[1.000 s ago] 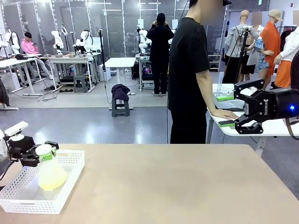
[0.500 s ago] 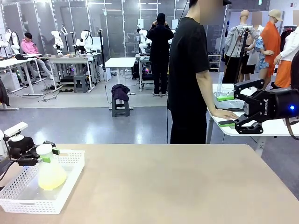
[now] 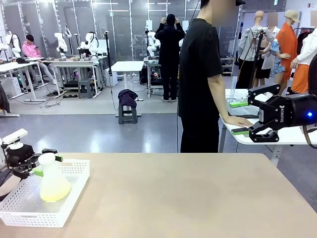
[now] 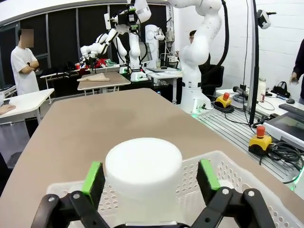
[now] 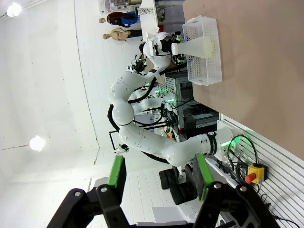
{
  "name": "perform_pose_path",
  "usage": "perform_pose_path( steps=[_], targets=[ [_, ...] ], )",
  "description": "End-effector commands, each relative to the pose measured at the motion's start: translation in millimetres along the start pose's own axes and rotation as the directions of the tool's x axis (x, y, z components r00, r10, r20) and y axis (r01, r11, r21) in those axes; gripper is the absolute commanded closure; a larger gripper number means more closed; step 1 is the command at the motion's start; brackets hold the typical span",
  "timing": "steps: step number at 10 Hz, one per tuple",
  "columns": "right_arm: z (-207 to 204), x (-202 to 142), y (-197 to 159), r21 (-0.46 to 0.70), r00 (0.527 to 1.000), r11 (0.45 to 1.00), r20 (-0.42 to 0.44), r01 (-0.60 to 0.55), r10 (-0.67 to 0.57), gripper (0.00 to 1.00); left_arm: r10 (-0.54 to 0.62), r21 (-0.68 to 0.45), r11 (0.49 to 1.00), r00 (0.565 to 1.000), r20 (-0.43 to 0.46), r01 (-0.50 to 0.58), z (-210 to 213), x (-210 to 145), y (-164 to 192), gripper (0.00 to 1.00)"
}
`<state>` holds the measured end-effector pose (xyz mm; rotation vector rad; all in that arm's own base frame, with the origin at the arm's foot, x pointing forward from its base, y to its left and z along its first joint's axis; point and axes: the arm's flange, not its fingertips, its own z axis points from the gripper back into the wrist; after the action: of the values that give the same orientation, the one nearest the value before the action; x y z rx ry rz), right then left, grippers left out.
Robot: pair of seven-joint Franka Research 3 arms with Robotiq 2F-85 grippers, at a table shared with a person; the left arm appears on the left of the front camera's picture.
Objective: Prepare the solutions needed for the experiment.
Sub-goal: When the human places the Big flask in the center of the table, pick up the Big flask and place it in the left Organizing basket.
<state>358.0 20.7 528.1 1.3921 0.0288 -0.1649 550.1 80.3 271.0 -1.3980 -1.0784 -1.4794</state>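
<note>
Front view: frosted conical flask point(image 3: 52, 181) w/ a little pale yellow-green liquid point(image 3: 54, 192) stands upright in a white perforated basket point(image 3: 69, 201) at abt 8 o'clock on the tan worktop point(image 3: 188, 198). Left pincer point(image 3: 43, 161) sits at the flask's neck, fingers spread either side of it, green pads apart from the neck, so open, holding nothing.

Left wrist view: the flask's white top point(image 4: 143, 166) lies btwn the two green pads point(image 4: 93, 176), a gap showing on each side; basket rim point(image 4: 237, 166) just beyond.

Right pincer point(image 3: 257, 115) hangs high at 3 o'clock, off past the worktop's edge, fingers wide apart & empty. Right wrist view confirms: fingers point(image 5: 116, 173) well apart, nothing btwn them; flask point(image 5: 197, 46) & basket point(image 5: 209, 71) far off at 12 o'clock.

A person in black point(image 3: 200, 79) stands beyond the far edge, abt 12 o'clock.
</note>
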Motion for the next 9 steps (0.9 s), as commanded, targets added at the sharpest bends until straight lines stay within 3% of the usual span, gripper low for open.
perform_pose_path(
  steps=[1,9],
  targets=[
    [0.1,-0.5,2.0,0.006,1.000,1.000,0.000,-0.008,0.008,0.28,0.001,-0.003,1.000,1.000,0.004,-0.001,-3.2,-2.1,-0.6,0.00],
    [0.1,-0.5,2.0,0.006,1.000,1.000,0.000,-0.008,0.008,0.28,0.001,-0.003,1.000,1.000,0.004,-0.001,-3.2,-2.1,-0.6,0.00]
  ],
)
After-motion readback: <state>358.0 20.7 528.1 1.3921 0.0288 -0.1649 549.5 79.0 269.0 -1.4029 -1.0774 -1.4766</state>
